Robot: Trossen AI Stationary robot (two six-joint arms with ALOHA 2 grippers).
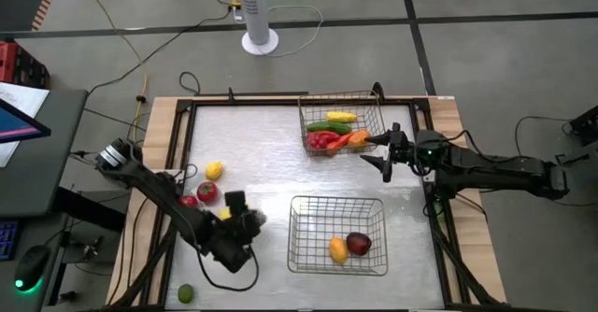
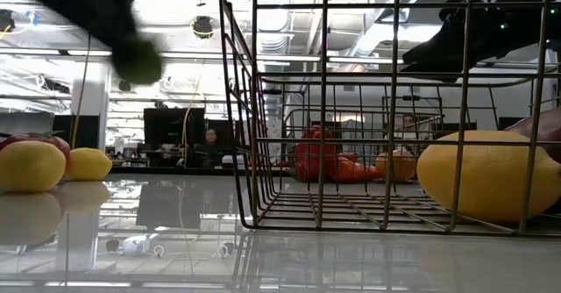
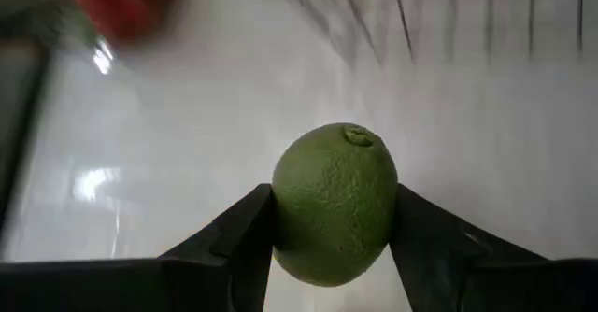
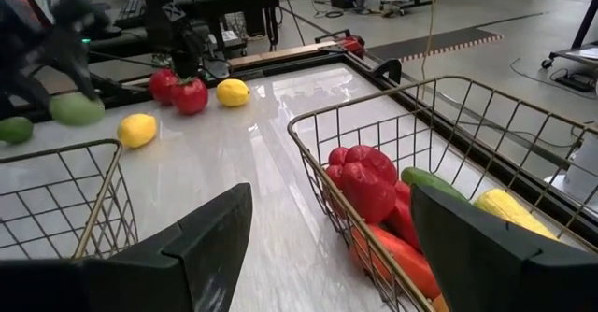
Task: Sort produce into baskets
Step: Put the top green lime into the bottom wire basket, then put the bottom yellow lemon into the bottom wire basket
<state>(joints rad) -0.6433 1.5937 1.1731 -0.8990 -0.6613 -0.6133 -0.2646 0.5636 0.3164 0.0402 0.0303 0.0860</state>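
My left gripper (image 1: 249, 221) is shut on a green lime (image 3: 334, 200) above the table, just left of the near wire basket (image 1: 297, 239). That basket holds a yellow-orange mango (image 1: 337, 249) and a dark maroon piece (image 1: 359, 244). My right gripper (image 1: 378, 153) is open and empty at the near right corner of the far basket (image 1: 305, 123). The far basket holds a red pepper (image 4: 366, 181), a cucumber (image 1: 329, 126), a yellow piece (image 1: 341, 117) and an orange one (image 1: 356, 138). Two tomatoes (image 1: 206, 192), two lemons (image 1: 214, 170) and a second lime (image 1: 185, 293) lie loose on the table. My left gripper pinches the lime between its two fingers, one on each opposite side (image 3: 280, 214), with the stem end (image 3: 356, 135) pointing away from the wrist. In the low view the lime (image 2: 138, 62) hangs below the gripper, lifted clear of the table.
A raised frame (image 1: 187, 106) borders the table. A fan base (image 1: 260, 41) and cables lie on the floor beyond the far edge. There is bare tabletop between the loose produce and the far basket (image 1: 252, 144).
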